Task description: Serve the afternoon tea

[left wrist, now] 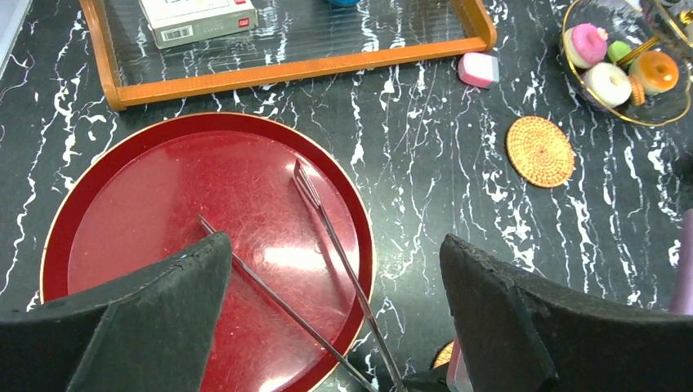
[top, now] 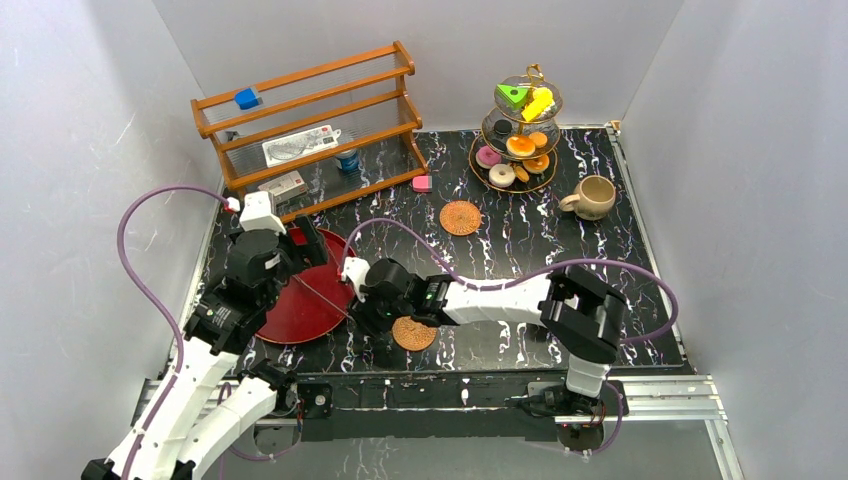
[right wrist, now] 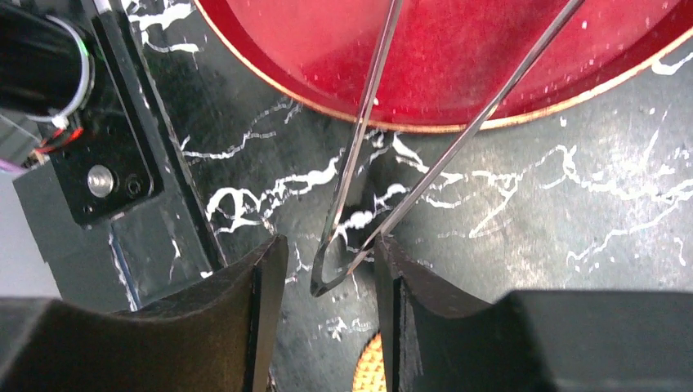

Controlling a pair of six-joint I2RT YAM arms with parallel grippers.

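Toy pastries sit on a tiered stand at the back right: green wedge, yellow piece, orange cookies, pink donut. A beige mug stands to its right. One woven coaster lies mid-table, another by my right gripper. Metal tongs lie across the rim of a red plate. My right gripper is open with the tongs' bent end between its jaws. My left gripper is open above the plate.
A wooden rack at the back left holds a blue cube, white boxes and a blue can. A pink block lies in front of it. White walls close in on three sides.
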